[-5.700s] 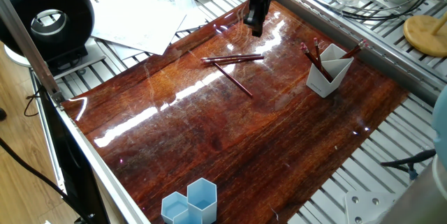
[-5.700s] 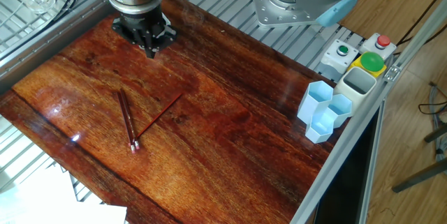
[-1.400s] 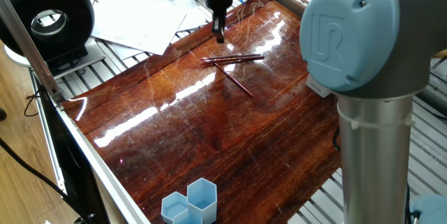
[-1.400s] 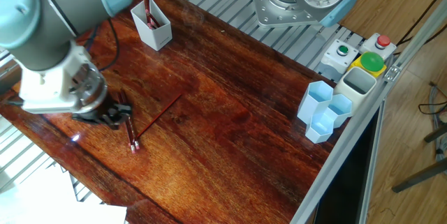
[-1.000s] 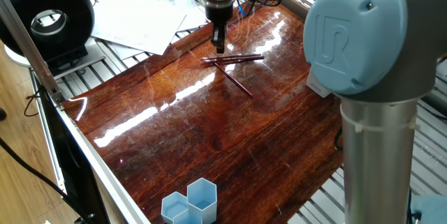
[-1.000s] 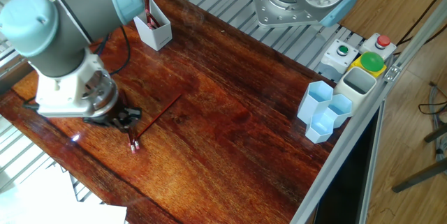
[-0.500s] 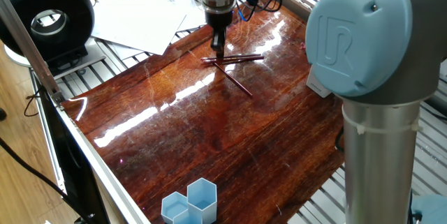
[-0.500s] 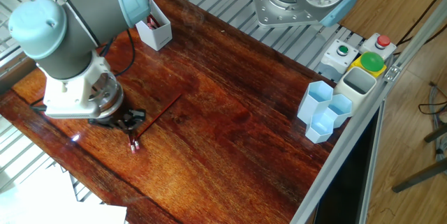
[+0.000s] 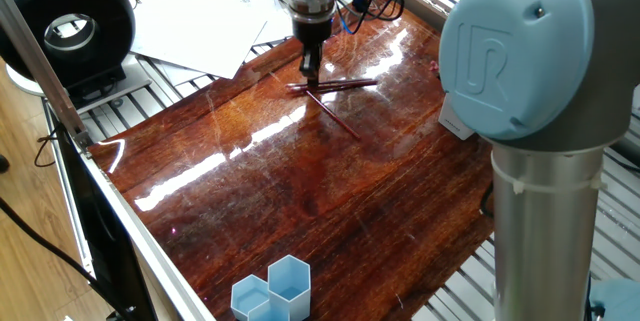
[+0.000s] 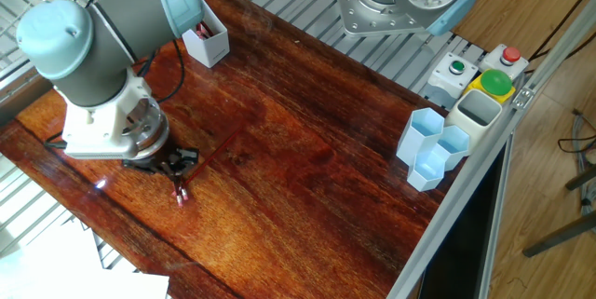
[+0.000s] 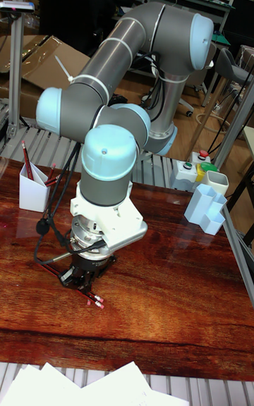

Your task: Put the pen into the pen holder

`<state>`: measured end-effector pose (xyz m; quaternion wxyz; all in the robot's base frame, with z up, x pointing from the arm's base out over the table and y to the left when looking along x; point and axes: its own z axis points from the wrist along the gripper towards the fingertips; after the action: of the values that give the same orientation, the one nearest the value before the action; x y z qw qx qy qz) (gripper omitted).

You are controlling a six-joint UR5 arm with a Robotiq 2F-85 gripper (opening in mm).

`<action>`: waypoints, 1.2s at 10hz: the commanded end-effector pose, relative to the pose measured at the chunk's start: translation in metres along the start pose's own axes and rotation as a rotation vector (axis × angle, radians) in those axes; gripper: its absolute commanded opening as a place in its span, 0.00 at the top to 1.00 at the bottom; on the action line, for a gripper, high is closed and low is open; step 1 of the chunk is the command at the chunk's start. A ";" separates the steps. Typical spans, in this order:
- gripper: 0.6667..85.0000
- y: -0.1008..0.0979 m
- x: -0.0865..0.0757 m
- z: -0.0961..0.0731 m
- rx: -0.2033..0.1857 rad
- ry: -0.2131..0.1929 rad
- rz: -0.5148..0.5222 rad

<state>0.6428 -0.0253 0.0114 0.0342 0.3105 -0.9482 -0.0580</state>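
In one fixed view the dark claw [image 9: 312, 69] stands on thin reddish pens [image 9: 335, 84] lying on the glossy wooden worktop [image 9: 300, 191], its opening unreadable; the other fixed view shows the angular white pen holder [image 10: 207, 43] far off; the tall fixed view shows the fingertips down at the pens.

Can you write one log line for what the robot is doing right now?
phase: reaching | gripper: low over thin dark red pens | white angular plastic cup: apart, holds pens

"UR" logo on the arm's blue joint cap [image 9: 508, 41]
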 end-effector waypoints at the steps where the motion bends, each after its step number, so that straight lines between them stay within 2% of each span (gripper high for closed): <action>1: 1.00 0.021 -0.002 -0.005 -0.082 -0.009 0.052; 2: 1.00 0.023 0.003 -0.010 -0.102 0.003 0.053; 3: 1.00 0.029 0.006 -0.016 -0.146 0.012 0.061; 4: 1.00 0.036 0.007 -0.016 -0.144 0.017 0.101; 5: 1.00 0.034 0.007 -0.015 -0.129 0.025 0.104; 9: 1.00 0.031 0.009 -0.018 -0.111 0.042 0.115; 12: 1.00 0.035 0.017 -0.019 -0.114 0.082 0.128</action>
<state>0.6149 -0.0100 0.0321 0.0845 0.2558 -0.9583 -0.0955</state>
